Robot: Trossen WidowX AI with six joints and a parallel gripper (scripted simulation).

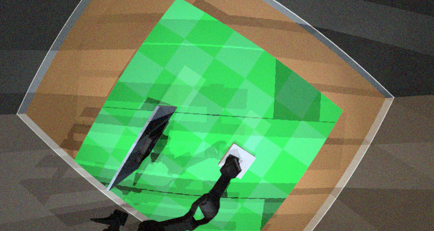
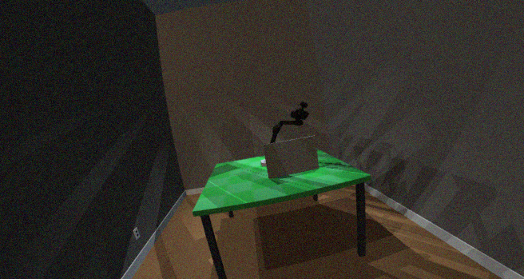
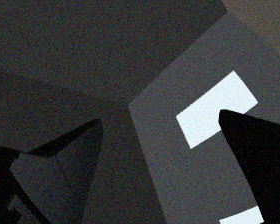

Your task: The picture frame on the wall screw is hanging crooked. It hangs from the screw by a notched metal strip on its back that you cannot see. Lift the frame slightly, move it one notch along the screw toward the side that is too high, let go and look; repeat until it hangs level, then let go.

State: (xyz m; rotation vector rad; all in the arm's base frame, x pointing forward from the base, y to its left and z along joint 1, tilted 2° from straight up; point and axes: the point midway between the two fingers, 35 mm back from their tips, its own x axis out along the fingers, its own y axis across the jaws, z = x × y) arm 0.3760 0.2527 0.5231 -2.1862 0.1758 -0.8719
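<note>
Looking for the picture frame, honestly I can't pick it out in any view: what shows is the small wall panel (image 1: 140,145) standing upright on the green table (image 1: 212,69), a thin slab seen edge-on from the top, its long axis running diagonally from near the table's edge up toward the middle. From the exterior view only the plain back of the panel shows, so the frame is probably on the face turned toward my arm, though that's a guess. My gripper (image 1: 109,220) is off past the table's edge, raised high and well apart from the panel, fingers spread wide with nothing between them. The wrist view just shows ceiling and a bright light patch (image 3: 213,110), so it seems I'm pointing upward, away from the work. My base sits on a white plate (image 1: 247,161) out on the table, just beside the panel's face side. So the coming move hinges on swinging back over the table toward that face and lining my jaws with the frame's edge, once I can see its tilt.
</note>
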